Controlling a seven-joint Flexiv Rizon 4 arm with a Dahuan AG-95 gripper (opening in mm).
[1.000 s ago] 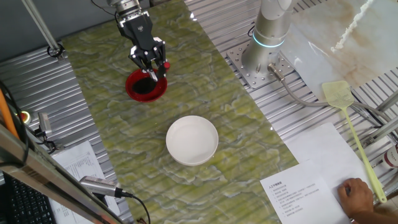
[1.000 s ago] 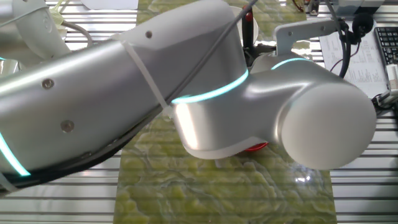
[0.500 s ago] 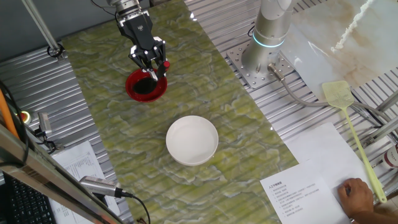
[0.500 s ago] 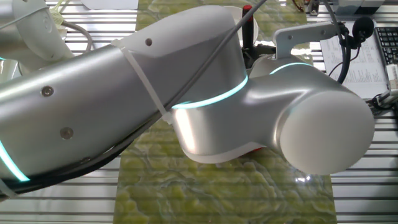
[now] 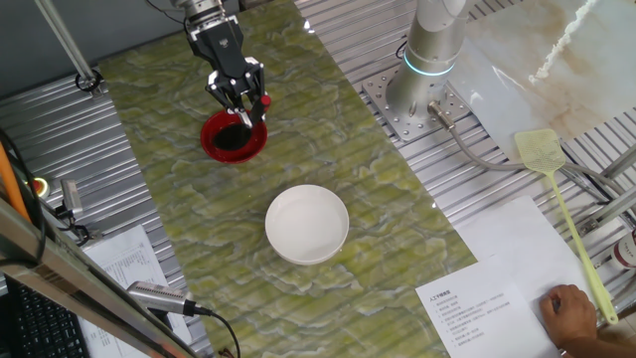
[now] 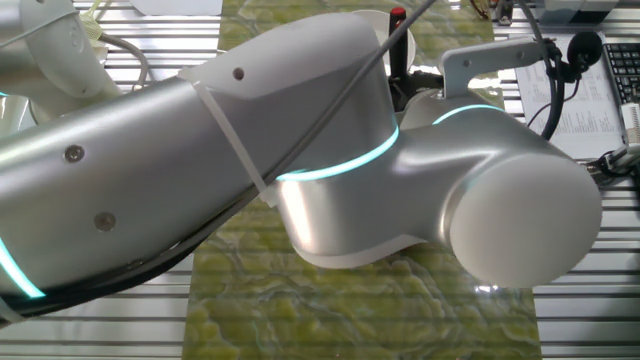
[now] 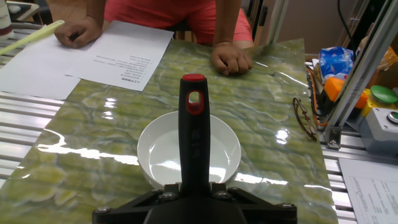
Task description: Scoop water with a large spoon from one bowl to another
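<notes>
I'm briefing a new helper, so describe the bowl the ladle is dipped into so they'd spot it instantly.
On the green marbled mat, look at the end under the gripper. The red bowl sits there with the black ladle in it; the white bowl stands apart nearer the mat's middle.

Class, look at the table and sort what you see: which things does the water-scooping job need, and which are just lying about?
Needed for the job:
- large spoon, held in the gripper
- red bowl, under the gripper
- white bowl

Just lying about:
- yellow-green fly swatter
- printed paper sheets
- glasses
</notes>
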